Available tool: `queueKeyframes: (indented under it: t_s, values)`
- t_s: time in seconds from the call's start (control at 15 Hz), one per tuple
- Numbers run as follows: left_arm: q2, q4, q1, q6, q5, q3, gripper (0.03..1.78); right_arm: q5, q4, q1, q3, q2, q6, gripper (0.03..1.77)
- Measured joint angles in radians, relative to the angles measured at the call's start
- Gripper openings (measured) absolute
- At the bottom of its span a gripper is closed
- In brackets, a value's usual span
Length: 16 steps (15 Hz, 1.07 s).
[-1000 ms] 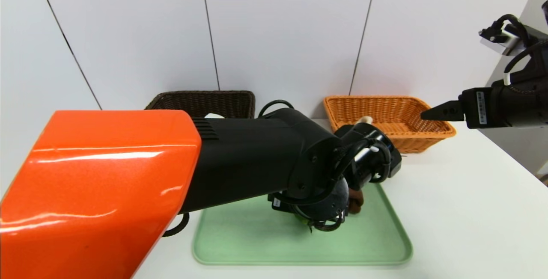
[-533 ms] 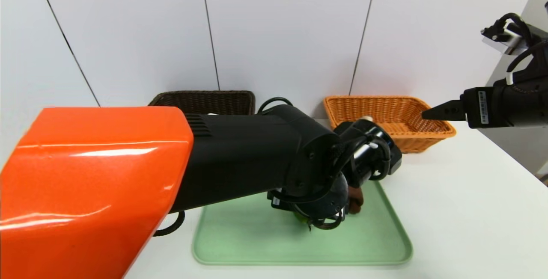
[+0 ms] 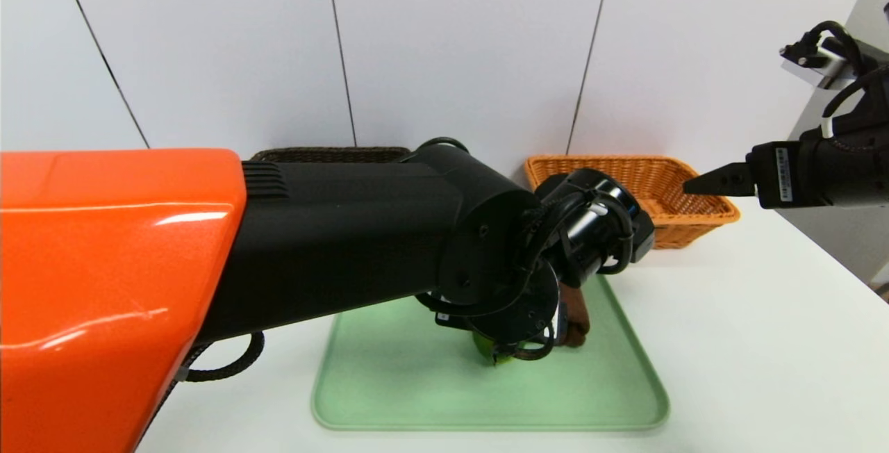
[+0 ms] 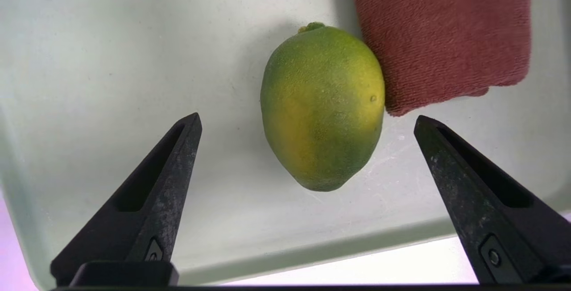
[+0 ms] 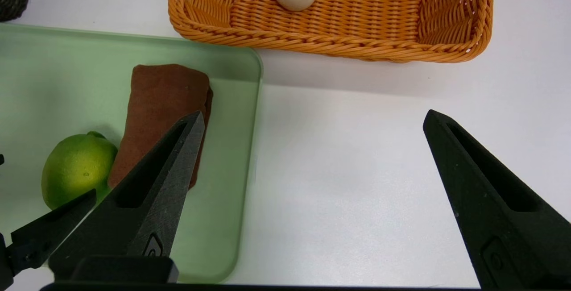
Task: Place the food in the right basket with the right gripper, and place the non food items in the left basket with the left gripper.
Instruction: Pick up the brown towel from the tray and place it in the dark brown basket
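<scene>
You will find no text you can read here. The one candidate is a small white label (image 3: 782, 174) on the right arm's wrist housing, to the right of the orange basket (image 3: 701, 220), its print too small to make out.

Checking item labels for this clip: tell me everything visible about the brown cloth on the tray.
The brown cloth is a folded, terry-looking towel, reddish-brown, lying flat on the green tray near the edge closest to the orange basket. One long side touches the green-yellow fruit. No gripper touches it; the open left gripper hovers above.
</scene>
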Motion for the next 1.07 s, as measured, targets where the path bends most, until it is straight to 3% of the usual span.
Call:
queueKeyframes:
  t_s: [0.67, 1.07]
  values:
    - [0.059, -0.388, 0.000, 0.294, -0.001, 0.000, 1.69, 0.005, 0.000, 0.011, 0.008, 0.000, 0.001, 1.70]
    - [0.160, -0.503, 0.004, 0.339, -0.002, 0.000, 1.69, 0.005, -0.014, 0.011, 0.040, 0.001, 0.001, 1.70]
